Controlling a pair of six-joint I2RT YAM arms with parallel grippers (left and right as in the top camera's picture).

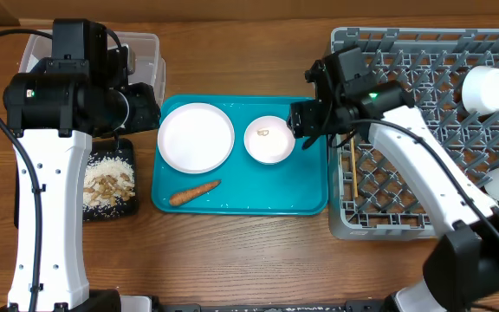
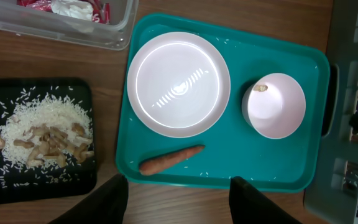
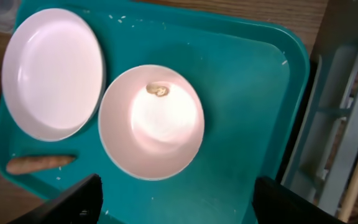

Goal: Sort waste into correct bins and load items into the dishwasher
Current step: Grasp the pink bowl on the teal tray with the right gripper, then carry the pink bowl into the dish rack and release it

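standing at the table, i start at the far left: the clear tub (image 2: pixel 120 28) holds the red wrapper (image 2: pixel 36 4) and the white tissue (image 2: pixel 73 9). just beside it, the black tray (image 2: pixel 42 177) carries a heap of grainy food scraps (image 2: pixel 42 127). the left gripper (image 2: pixel 179 182) hangs above that side, its claw spread apart with nothing in it. in its own camera the carrot (image 2: pixel 171 158) lies just ahead of the fingers.

on the teal tray (image 1: pixel 258 195) in the middle sit the wide pink bowl (image 1: pixel 196 137), the carrot near the front edge, and a small white bowl (image 1: pixel 269 140) with one little scrap (image 3: pixel 158 90) inside. the right gripper (image 3: pixel 178 186) hovers over that small bowl's right side, claw apart and empty.

at the far right, the grey dish rack (image 1: pixel 345 227) already has the chopsticks (image 1: pixel 353 169) lying in it and two white cups (image 1: pixel 485 88).

by my reckoning the sorting is nearly done and loading is partway. the carrot and the stray scrap count as waste yet to be binned, and both bowls wait for the rack. the next move looks like the right claw closing on the small bowl by its rim, which wants the scrap tipped out first.
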